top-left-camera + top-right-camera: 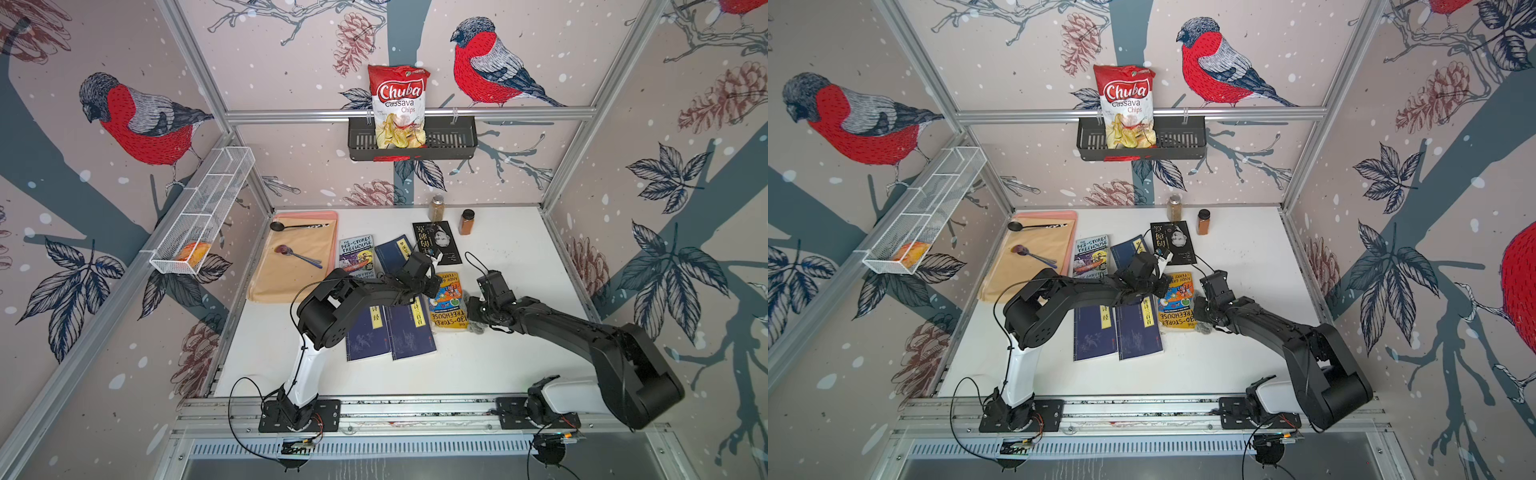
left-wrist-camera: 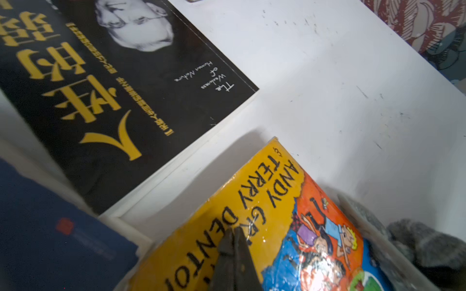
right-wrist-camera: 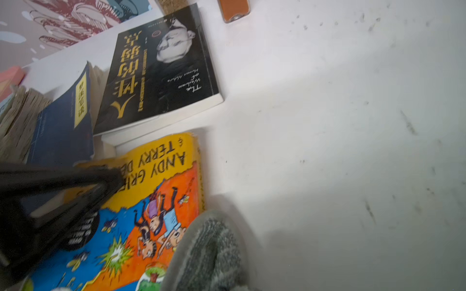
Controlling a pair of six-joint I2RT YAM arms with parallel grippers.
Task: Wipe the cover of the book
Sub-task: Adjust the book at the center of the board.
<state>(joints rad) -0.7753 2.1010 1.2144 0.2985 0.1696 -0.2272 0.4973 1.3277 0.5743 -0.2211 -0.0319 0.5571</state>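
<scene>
Chips bag (image 1: pixel 399 99) upright in black basket (image 1: pixel 454 139)

Left arm (image 1: pixel 332 309) & right arm (image 1: pixel 582 332) were matte black w/ white lower links (image 1: pixel 305 370) by the front rail (image 1: pixel 415 408). Black base plates (image 1: pixel 328 411) w/ corner screws sat on that rail; thin black cables (image 1: pixel 229 410) looped beyond it. Left gripper (image 2: pixel 233 228) tips were dark, poss. scuffed.

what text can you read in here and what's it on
"Chuba Cassava Chips": chip bag
"143-STOREY TREEHOUSE": paperback
"130-STOREY TREEHOUSE", "ANDY GR", "TERRY DENTO": yellow book, partly covered
"The Weakness of Human Nature", "人性的弱点": black book
"诗经": blue book
"唐诗三百首": neighbouring blue book
Too blurred: third blue book label, small print
</scene>
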